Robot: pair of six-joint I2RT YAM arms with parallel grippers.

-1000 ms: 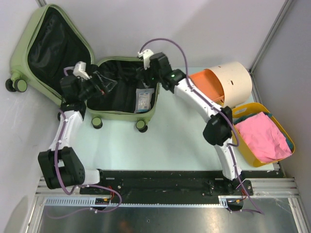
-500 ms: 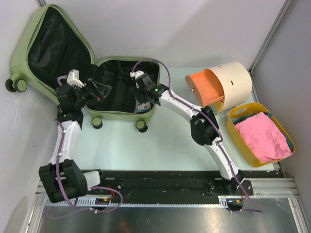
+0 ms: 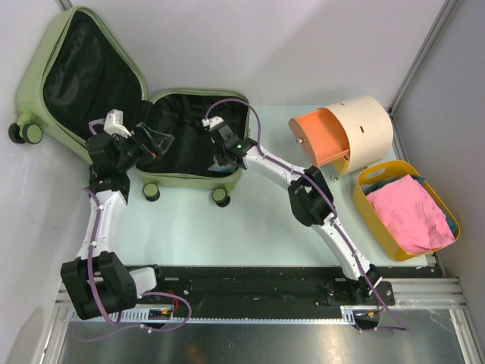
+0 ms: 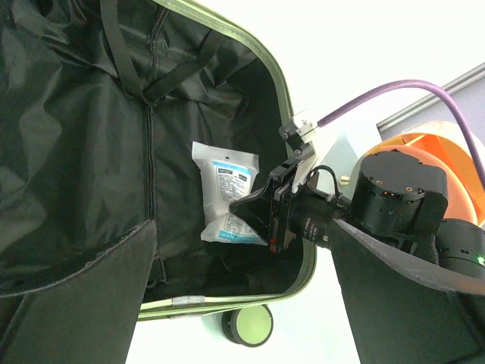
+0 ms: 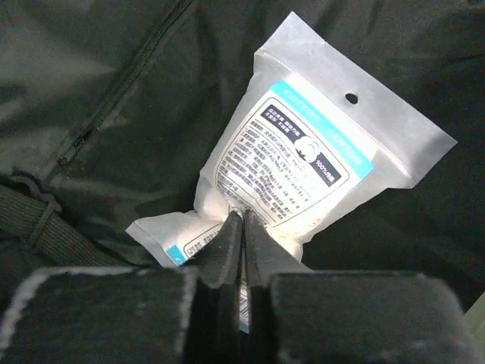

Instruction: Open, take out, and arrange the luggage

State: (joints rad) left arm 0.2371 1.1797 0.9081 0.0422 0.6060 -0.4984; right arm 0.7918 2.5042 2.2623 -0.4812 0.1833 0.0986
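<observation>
The pale green luggage (image 3: 189,182) lies open at the table's back left, its lid (image 3: 30,72) leaning back and the black lining (image 5: 114,91) showing. A white cotton packet (image 5: 303,152) with a blue band lies in the right end of the lower half (image 4: 284,114). My right gripper (image 5: 242,216) is shut on the packet's middle; from above, this gripper (image 3: 221,161) covers most of it. My left gripper (image 3: 145,142) hovers open over the left end of the case; its fingers (image 4: 76,288) are wide apart, with nothing between them.
At the right stand a cream drum (image 3: 367,125) with an orange inside (image 3: 322,136) and a yellow basket (image 3: 383,236) holding pink cloth (image 3: 413,212). The case's wheels (image 4: 250,324) face the near side.
My right gripper came down into the case from the right and shut on the cotton packet. The left gripper drew back slightly to the left and stayed open.
</observation>
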